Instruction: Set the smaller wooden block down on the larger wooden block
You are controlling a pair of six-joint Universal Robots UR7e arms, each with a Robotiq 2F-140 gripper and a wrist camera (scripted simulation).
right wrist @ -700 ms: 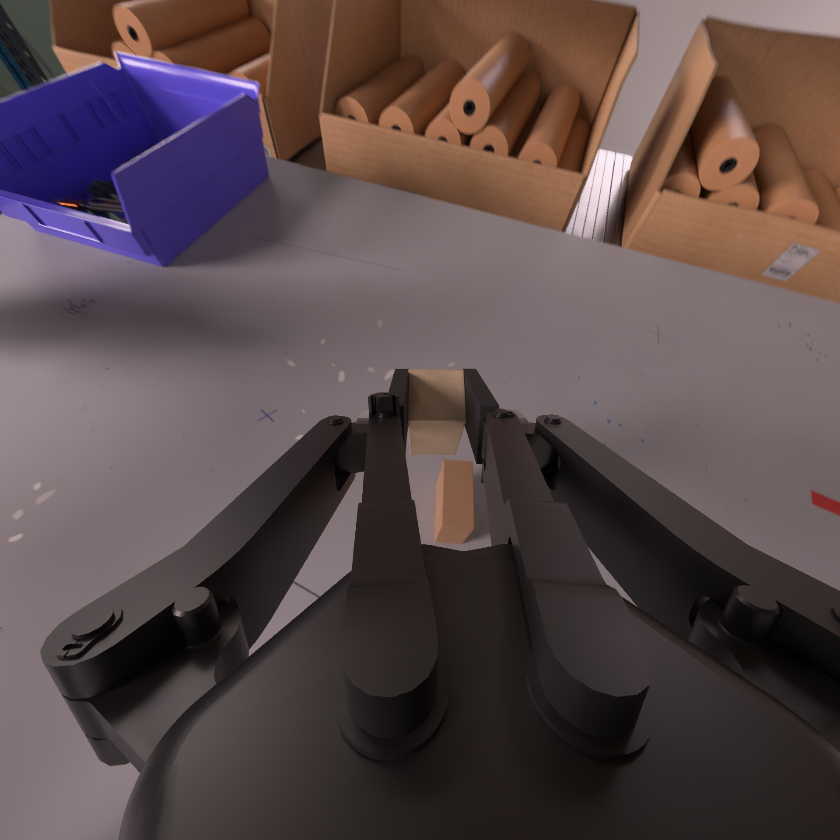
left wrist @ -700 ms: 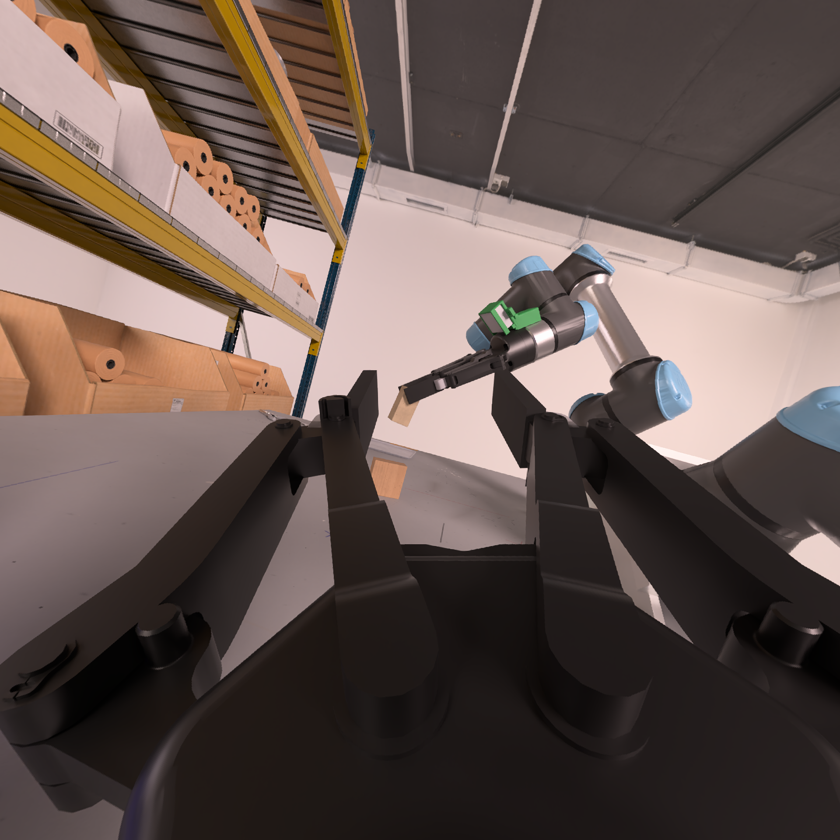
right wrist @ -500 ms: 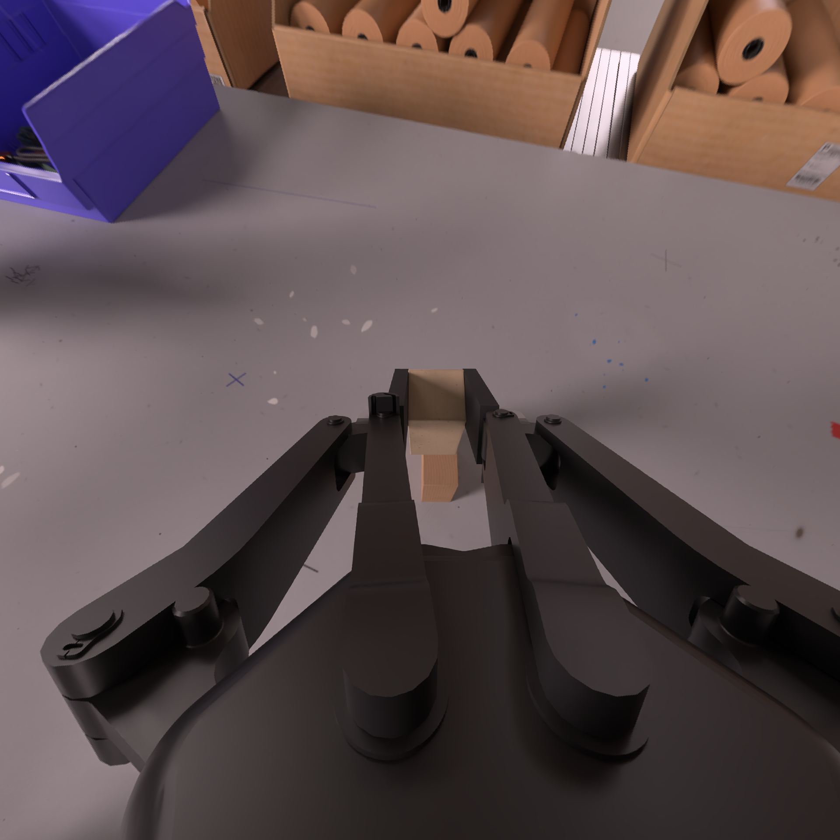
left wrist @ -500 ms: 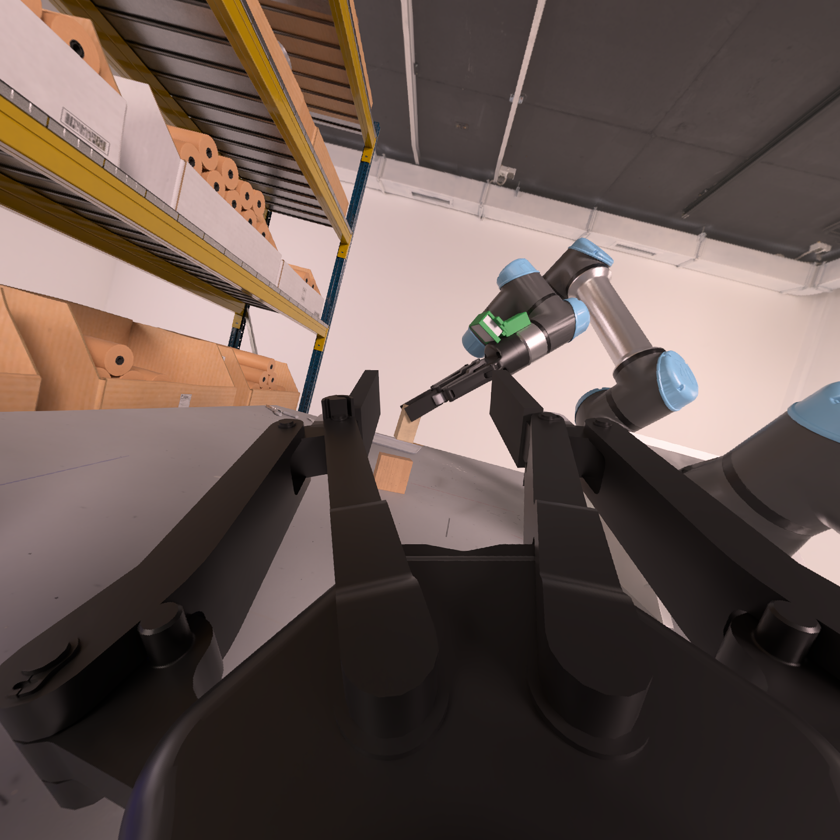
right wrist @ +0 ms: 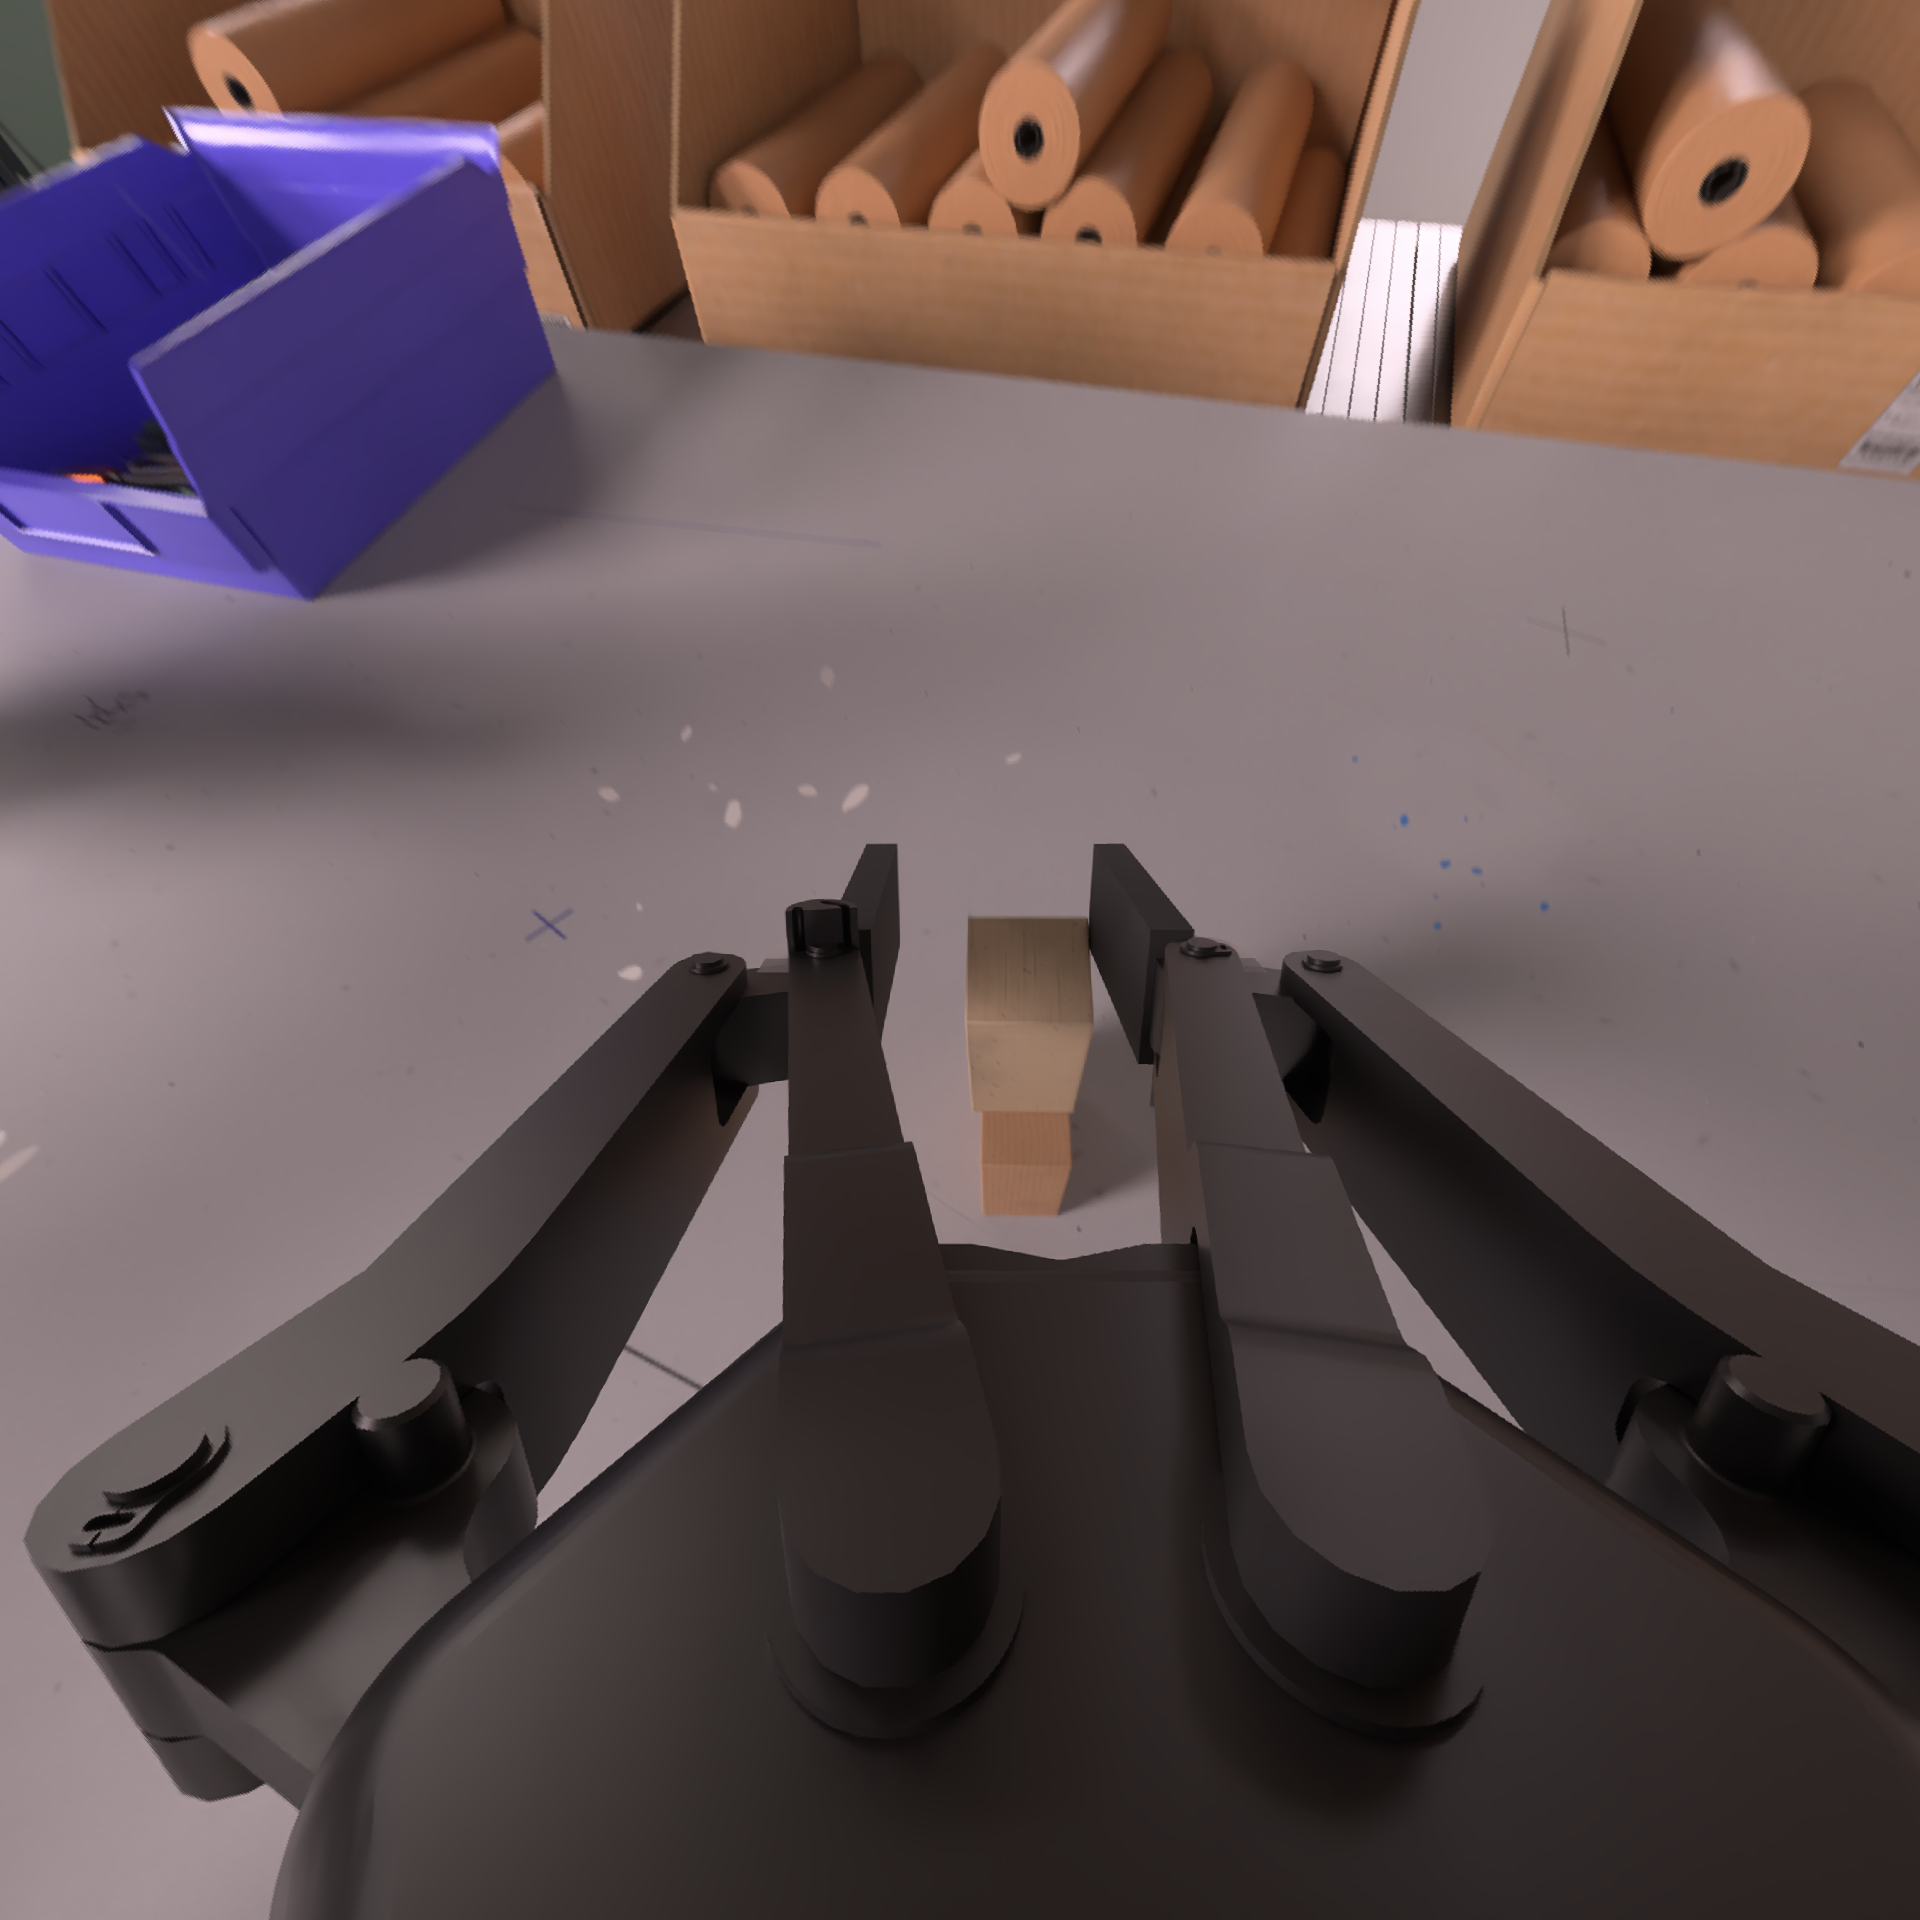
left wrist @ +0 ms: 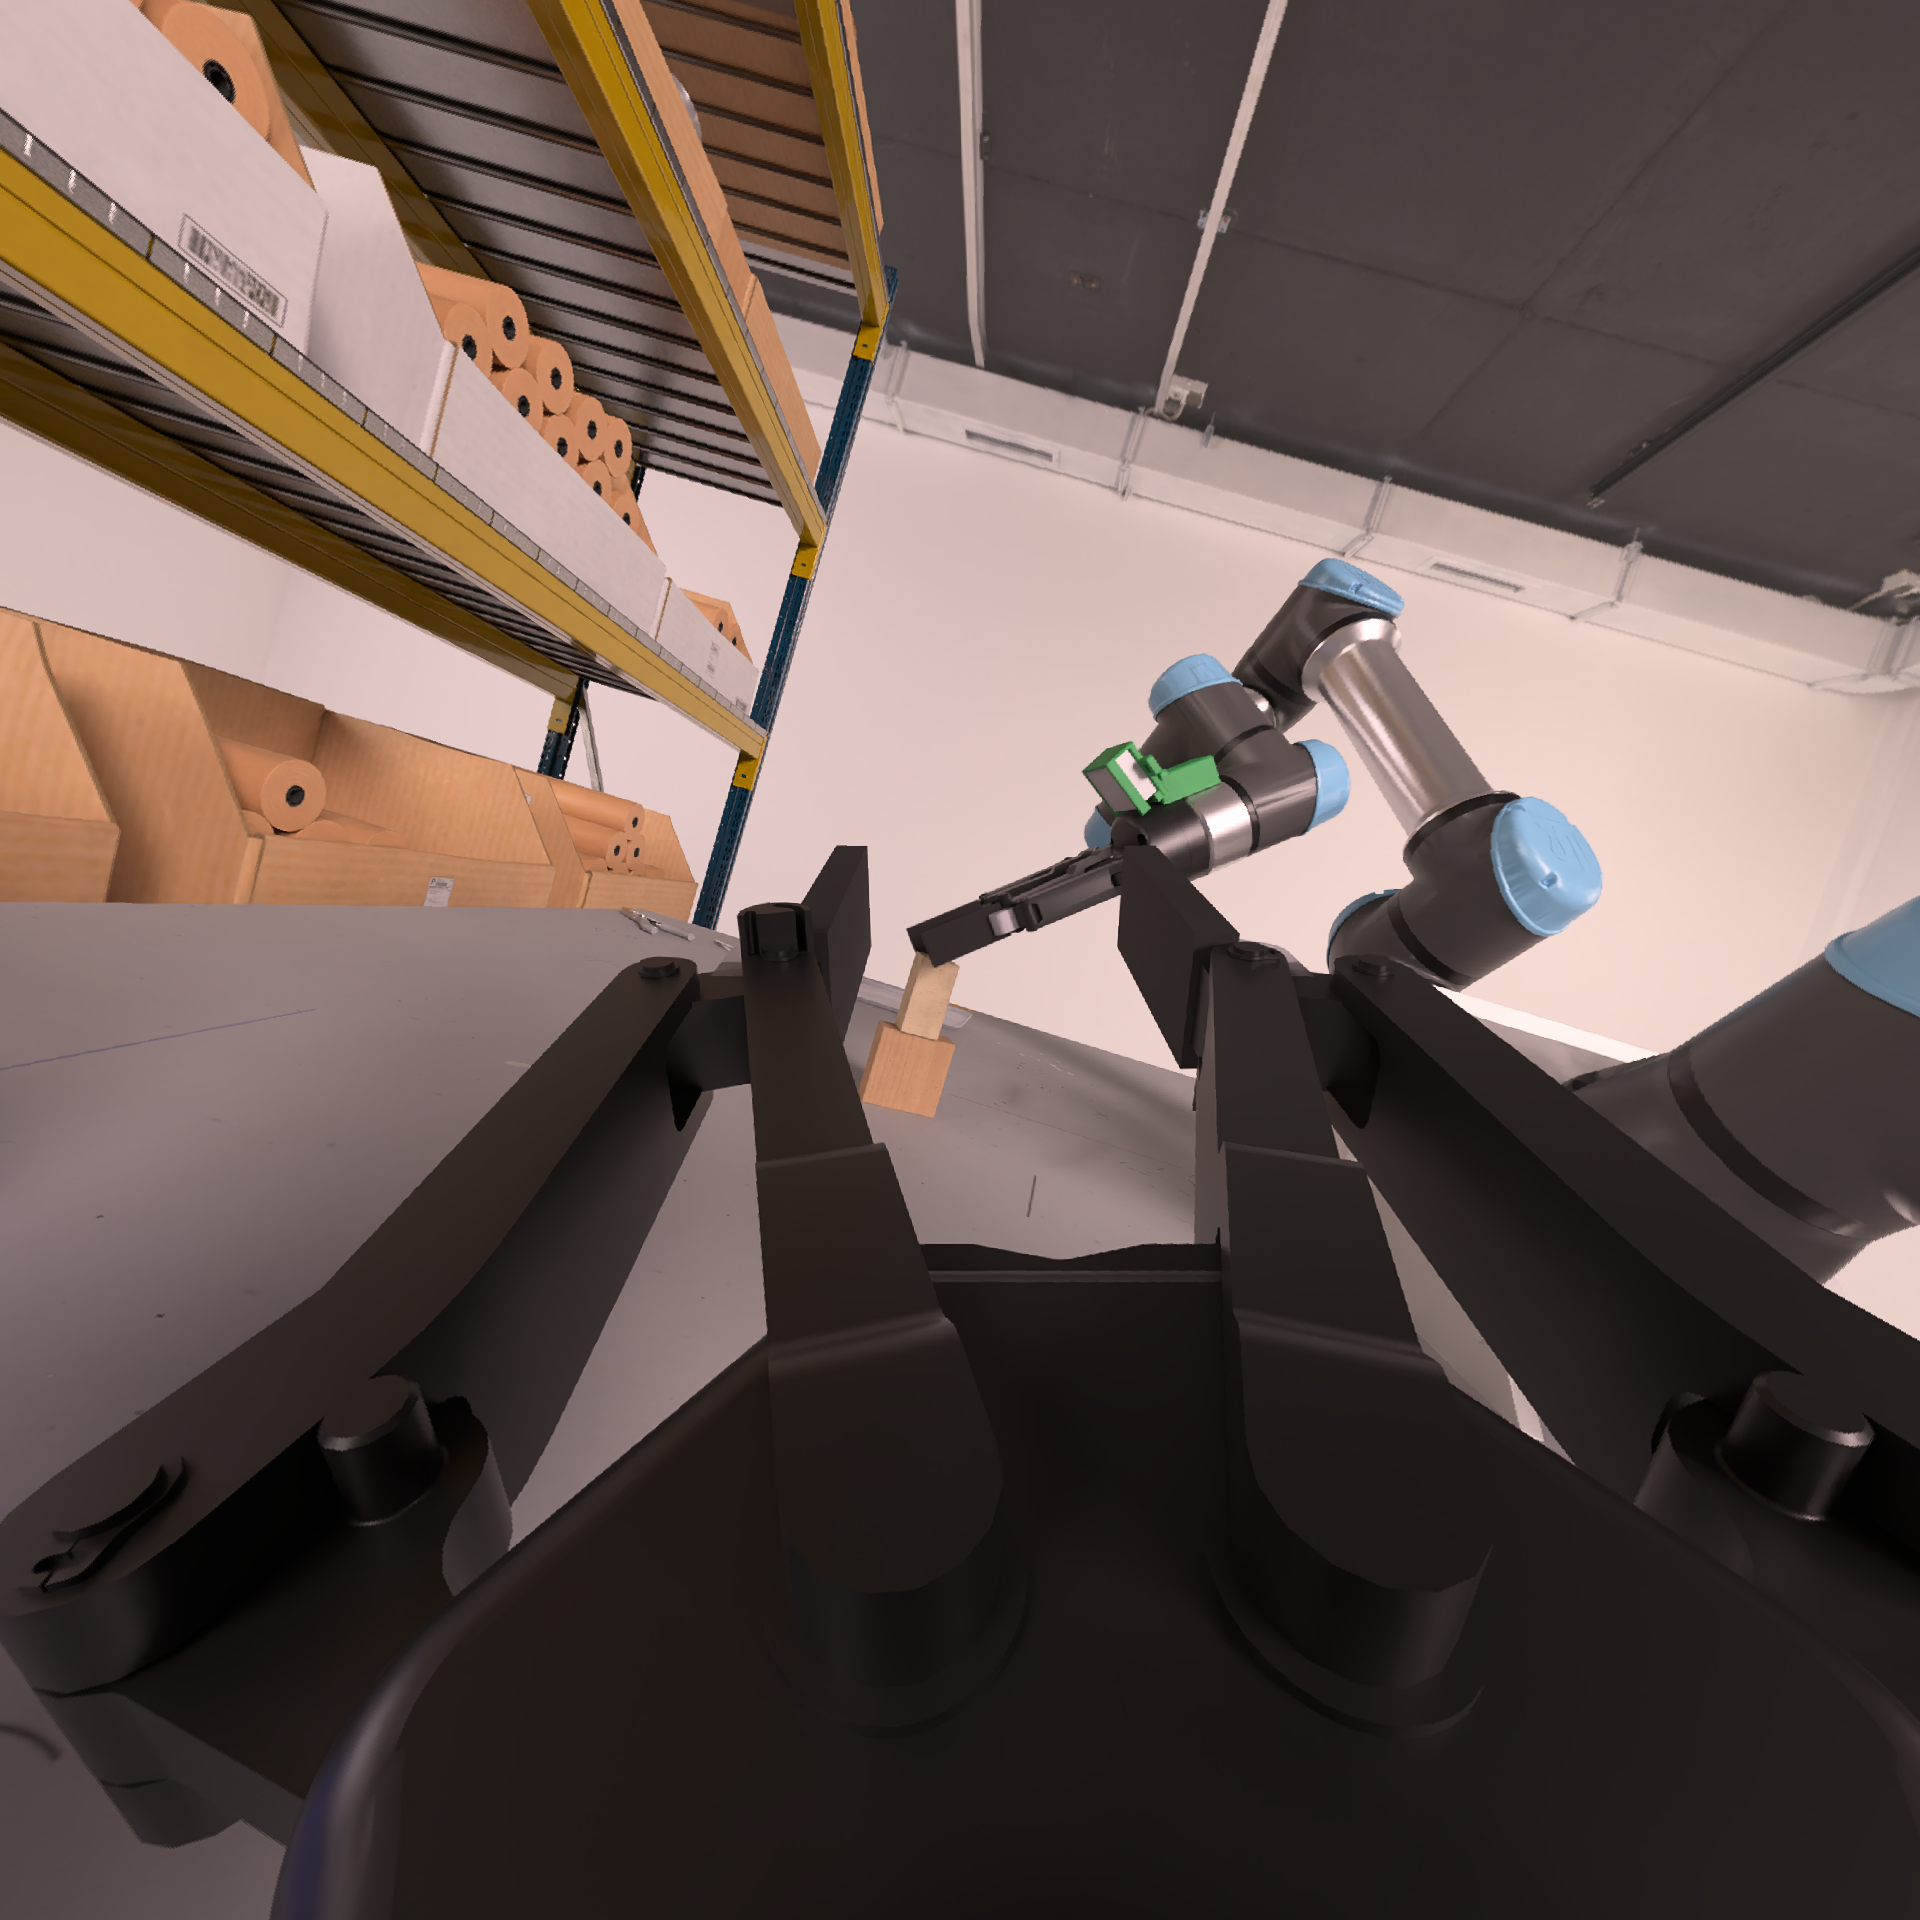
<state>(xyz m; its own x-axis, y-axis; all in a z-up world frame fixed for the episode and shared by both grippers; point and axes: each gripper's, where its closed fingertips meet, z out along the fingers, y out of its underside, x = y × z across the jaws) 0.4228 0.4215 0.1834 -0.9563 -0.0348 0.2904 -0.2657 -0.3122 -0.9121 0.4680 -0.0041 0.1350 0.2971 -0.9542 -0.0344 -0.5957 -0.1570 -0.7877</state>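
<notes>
Both jaws of the right gripper stand apart, let go of the smaller wooden block. A gap shows on the left side of the block. The right jaw is just beside it, maybe touching; that is hard to tell. The jaws of the left gripper are spread wide too, with nothing between them, well apart from the blocks.

The smaller wooden block sits on top of the larger wooden block, which rests on the grey table. In the left wrist view the small block leans a little on the big one, so it may not sit flat.

The block looks like plain wood, so it is likely light, hard and stiff. It will not squash or break. Its sides are flat and smooth, so the best place to take hold is on two flat sides that face each other, near the middle. A light block like this could tip with a small bump, so the jaws should likely lift straight up and away.

A blue bin sits far off on the table, and boxes of brown rolls stand behind it.
</notes>
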